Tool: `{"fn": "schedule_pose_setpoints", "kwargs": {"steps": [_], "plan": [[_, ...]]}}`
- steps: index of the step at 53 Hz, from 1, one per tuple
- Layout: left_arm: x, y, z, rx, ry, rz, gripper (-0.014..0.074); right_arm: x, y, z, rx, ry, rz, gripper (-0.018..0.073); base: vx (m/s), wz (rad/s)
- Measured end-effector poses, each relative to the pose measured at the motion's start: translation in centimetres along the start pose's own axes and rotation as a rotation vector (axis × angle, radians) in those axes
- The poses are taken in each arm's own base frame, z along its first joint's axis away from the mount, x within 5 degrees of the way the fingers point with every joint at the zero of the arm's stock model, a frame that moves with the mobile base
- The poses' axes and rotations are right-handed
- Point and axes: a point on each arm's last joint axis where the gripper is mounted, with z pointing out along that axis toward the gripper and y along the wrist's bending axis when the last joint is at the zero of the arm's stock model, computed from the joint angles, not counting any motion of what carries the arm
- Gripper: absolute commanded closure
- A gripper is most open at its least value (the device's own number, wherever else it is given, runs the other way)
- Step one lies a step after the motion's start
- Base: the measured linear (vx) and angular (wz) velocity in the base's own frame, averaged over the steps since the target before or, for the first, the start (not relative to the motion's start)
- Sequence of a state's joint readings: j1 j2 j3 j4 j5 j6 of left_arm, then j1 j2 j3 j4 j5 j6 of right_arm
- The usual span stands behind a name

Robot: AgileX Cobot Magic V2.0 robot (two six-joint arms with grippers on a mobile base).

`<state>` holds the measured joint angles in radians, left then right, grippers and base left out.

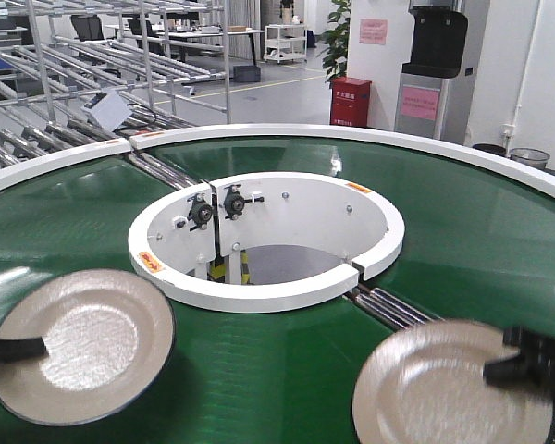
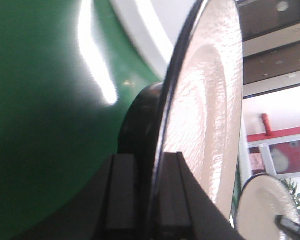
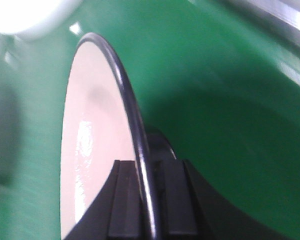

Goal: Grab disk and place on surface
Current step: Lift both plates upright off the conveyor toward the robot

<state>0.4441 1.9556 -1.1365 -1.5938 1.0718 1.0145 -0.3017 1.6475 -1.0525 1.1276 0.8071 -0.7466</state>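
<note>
Two cream disks with dark rims hang just above the green conveyor belt (image 1: pixel 287 370). My left gripper (image 1: pixel 14 351) is shut on the left edge of the left disk (image 1: pixel 83 342). In the left wrist view the disk (image 2: pixel 210 100) stands edge-on, its rim pinched between the fingers of the gripper (image 2: pixel 150 200). My right gripper (image 1: pixel 523 365) is shut on the right disk (image 1: pixel 439 393). In the right wrist view that disk (image 3: pixel 95 140) has its rim clamped in the gripper (image 3: pixel 147 200). The surface is in view.
A white inner ring (image 1: pixel 268 291) with sensor brackets (image 1: pixel 217 208) stands at the belt's centre. Metal rollers (image 1: pixel 388 310) cross the belt at the right. The belt's white outer rim (image 1: pixel 351 137) curves behind. Steel racks (image 1: pixel 92 55) and a red cabinet (image 1: pixel 350 100) lie beyond.
</note>
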Motion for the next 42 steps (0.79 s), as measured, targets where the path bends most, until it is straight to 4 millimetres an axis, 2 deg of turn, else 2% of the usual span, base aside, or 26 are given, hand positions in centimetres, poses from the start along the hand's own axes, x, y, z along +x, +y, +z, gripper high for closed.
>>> {"fn": "schedule_pose_setpoints", "kwargs": {"steps": [4,10,18,28,42], "plan": [[-0.2,-2.4,-0.9,0.027,-0.022,0.028,0.0598,-0.5,2.5,-2.4,-0.057,-0.089,0.006,0.0568,0.00,0.00],[-0.3,-5.9,-2.3,0.072,-0.051,0.045,0.0598,-0.5,5.2,-5.1,-0.123,-0.159,0.021,0.0568,0.00,0.00],[0.0,-8.7,-3.7,0.095,-0.055,0.057,0.0598,0.0,7.4,-7.4,-0.171,-0.187,0.018,0.0568,0.00,0.00],[0.3,-10.7,-4.6,0.107,-0.068,0.068,0.0598,0.2,8.5,-8.4,-0.222,-0.217,0.032,0.0568,0.00,0.00],[0.6,-11.2,-4.9,0.102,-0.062,0.088,0.0598,0.0,8.8,-8.5,-0.252,-0.233,0.058,0.0568,0.00,0.00]]}}
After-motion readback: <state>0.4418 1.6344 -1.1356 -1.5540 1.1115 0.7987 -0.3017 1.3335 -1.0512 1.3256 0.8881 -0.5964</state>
